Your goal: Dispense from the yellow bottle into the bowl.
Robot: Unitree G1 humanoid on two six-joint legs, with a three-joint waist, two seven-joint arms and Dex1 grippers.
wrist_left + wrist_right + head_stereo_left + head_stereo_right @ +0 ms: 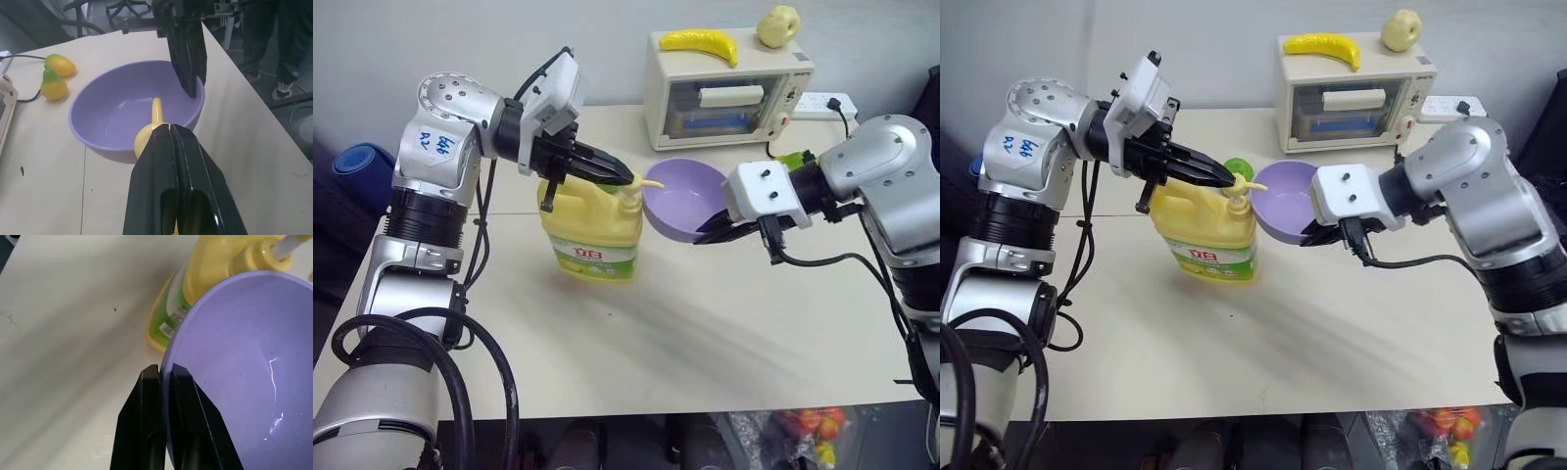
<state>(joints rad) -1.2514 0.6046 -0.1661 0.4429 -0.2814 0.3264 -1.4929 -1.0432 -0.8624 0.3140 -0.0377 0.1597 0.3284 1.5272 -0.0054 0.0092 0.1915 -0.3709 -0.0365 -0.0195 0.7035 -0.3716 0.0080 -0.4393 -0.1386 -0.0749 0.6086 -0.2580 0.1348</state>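
Observation:
The yellow bottle [592, 230] stands upright on the table, label facing me. My left gripper [625, 176] is shut, and its closed fingertips [168, 128] rest on top of the pump head. The yellow nozzle [156, 108] reaches over the rim of the bowl [680, 196]. This lavender bowl sits just right of the bottle, tipped towards it. My right gripper [705, 233] is shut on the bowl's rim; in the right wrist view one finger lies on each side of the wall [164, 369]. A little clear liquid glistens inside the bowl [271, 382].
A cream toaster oven [729, 88] stands at the back with a banana [700, 41] and a pale fruit [778, 24] on top. A power strip [822, 103] lies beside it. Small yellow-green fruits [54, 78] lie behind the bowl. A person's legs [288, 44] stand past the table's edge.

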